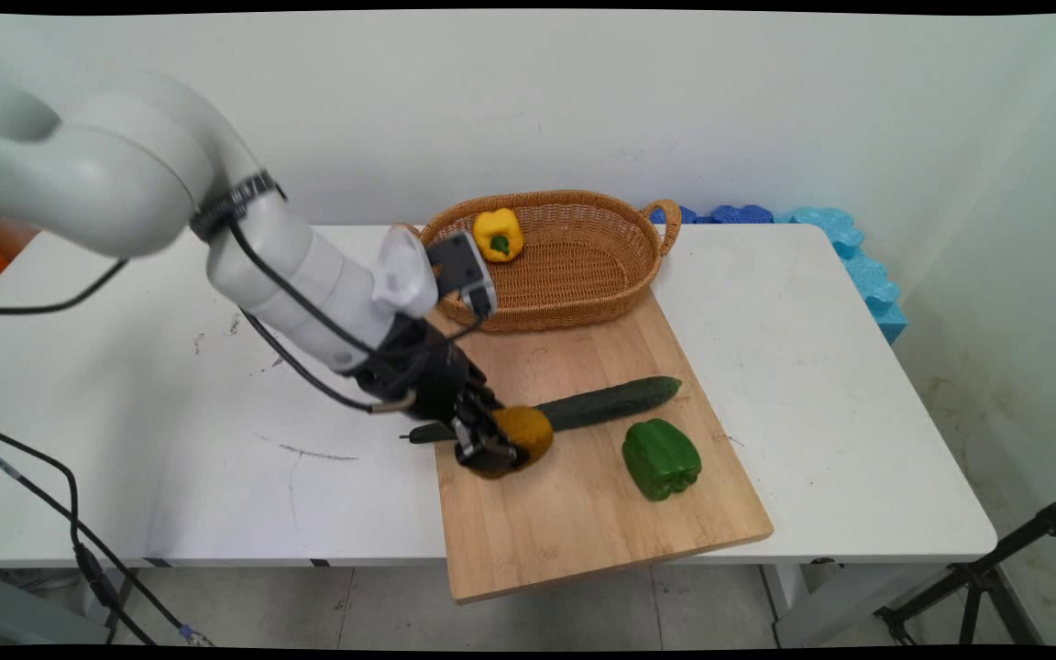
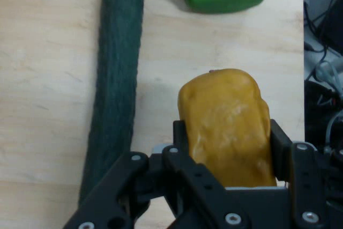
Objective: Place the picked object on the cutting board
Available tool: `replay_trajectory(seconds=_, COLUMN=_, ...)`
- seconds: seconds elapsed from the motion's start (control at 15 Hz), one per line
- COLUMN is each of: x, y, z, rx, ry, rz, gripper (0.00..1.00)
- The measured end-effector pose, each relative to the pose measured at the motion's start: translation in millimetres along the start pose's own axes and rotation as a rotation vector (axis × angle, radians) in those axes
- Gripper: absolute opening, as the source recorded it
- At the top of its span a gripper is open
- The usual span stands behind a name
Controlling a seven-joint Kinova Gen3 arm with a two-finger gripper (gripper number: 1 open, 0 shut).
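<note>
White surface (image 1: 812,367) against a plain pale wall, with a rectangular light bamboo cutting board (image 1: 583,495) sitting on it and sticking out a bit past the near edge. At the board's far end was an oval woven wicker basket (image 1: 583,275) with a handle loop at its end, and a small yellow bell pepper (image 1: 498,235) with a green stem sat inside it near the left end.

The black two-finger claw (image 1: 500,445) was down at the board's left side, closed on a lumpy orange-yellow bell pepper (image 1: 528,433). In the hand view that pepper (image 2: 228,127) looked glossy and blocky, kind of mustard coloured, wedged between the two fingers (image 2: 181,138) with its rounded end poking out past them. I couldn't tell whether it was touching the board or just above it.

Right beside it lay a long dark green cucumber (image 1: 610,401), stretched across the board with one end tucked behind the claw. A chunky green bell pepper (image 1: 662,458) sat on the board nearer the right edge, apart from the cucumber.

Some blue foam pieces (image 1: 849,247) were stacked at the wall past the surface's far right corner.
</note>
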Motion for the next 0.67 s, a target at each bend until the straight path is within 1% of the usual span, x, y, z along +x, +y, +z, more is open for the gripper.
replay_trajectory(seconds=0.27, x=-12, y=2, z=34, rx=-0.009, ry=-0.014, rz=0.018, gripper=0.0)
replay_trajectory(seconds=0.6, x=-17, y=-2, z=65, rx=-0.003, ry=-0.016, rz=0.039, gripper=0.0)
replay_trajectory(seconds=0.67, x=-17, y=-3, z=70, rx=-0.001, ry=-0.014, rz=0.043, gripper=1.0)
